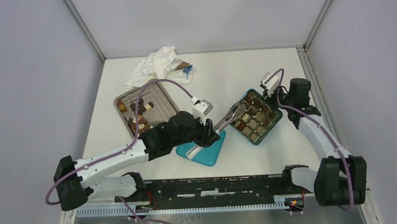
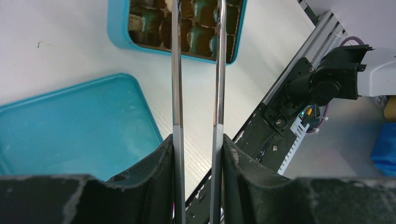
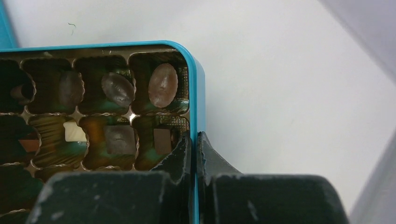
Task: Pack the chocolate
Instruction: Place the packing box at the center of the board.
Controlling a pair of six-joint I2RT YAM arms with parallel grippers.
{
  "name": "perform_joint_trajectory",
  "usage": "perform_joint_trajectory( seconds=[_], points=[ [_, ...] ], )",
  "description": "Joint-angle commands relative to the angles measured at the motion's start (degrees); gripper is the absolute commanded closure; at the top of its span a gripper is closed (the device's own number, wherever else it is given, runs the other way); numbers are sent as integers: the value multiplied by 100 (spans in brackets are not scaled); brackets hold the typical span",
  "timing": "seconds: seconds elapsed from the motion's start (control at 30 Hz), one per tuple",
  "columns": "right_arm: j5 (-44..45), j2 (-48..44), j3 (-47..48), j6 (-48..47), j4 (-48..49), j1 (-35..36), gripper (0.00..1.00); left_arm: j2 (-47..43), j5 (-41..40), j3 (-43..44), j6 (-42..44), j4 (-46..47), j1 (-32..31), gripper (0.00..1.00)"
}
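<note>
The teal box (image 1: pixel 254 141) stands right of centre, its tray cells holding several dark, mid-brown and cream chocolate pieces (image 3: pixel 163 85). My right gripper (image 3: pixel 194 140) is shut on the box's side wall (image 3: pixel 200 84), one finger inside and one outside; it sits at the box's far right corner (image 1: pixel 272 94). My left gripper (image 2: pixel 197 140) is shut on metal tongs (image 2: pixel 176 70). The tongs (image 1: pixel 230 118) reach over the box's left part; their tips are cut off in the left wrist view. More chocolate pieces (image 1: pixel 139 115) lie on a metal tray (image 1: pixel 158 96).
The teal lid (image 1: pixel 206 152) lies flat under my left gripper and also shows in the left wrist view (image 2: pixel 70 126). A crumpled white wrapper (image 1: pixel 158 65) lies at the back behind the tray. A black rail (image 1: pixel 215 185) runs along the near edge.
</note>
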Motion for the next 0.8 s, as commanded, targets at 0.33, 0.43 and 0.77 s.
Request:
perform_joint_trajectory(
  seconds=[0.33,0.43,0.77],
  points=[
    [715,1889,850,1593,-250,-4,100,969,-162,424,38,1054,-120,98],
    [665,2182,930,1661,-375,-4,93,1285,-128,619,54,1112,-120,98],
    [130,1960,1105,1539,-620,-357,56,2188,257,1172,-108,1148,-152,98]
  ],
)
